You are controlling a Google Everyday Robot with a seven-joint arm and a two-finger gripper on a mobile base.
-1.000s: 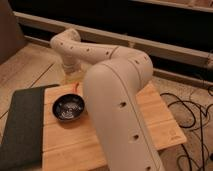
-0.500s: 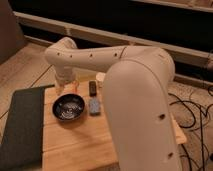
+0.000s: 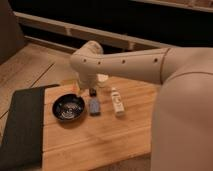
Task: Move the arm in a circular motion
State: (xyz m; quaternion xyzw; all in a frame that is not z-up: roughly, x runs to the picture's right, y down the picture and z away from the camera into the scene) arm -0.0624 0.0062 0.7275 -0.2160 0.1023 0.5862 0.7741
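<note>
The end effector hangs low beneath the wrist joint, just behind the dark round bowl, and it is mostly tucked under the arm's own bulk, so I cannot tell its state. Nothing shows in its grip from here.

The large cream-white arm of thick rounded tube segments stretches across the shot, its row of small dark holes facing us, its elbow filling the near right side. The wrist end sits above the back edge of the pale wooden slatted desk, just behind the bowl.

On the desk, right of the bowl, lies a small blue-grey rectangular object, and right of that a white stick-like object. A dark cloth mat covers the desk's left end, beside the bowl. The arm touches none of these, as far as I can see.

Progress on the circle? Judging from one pose, the arm is somewhere along its loop, extended toward the far left. How much of the sweep is done or left cannot be read off this moment; no finishing position is evident.
</note>
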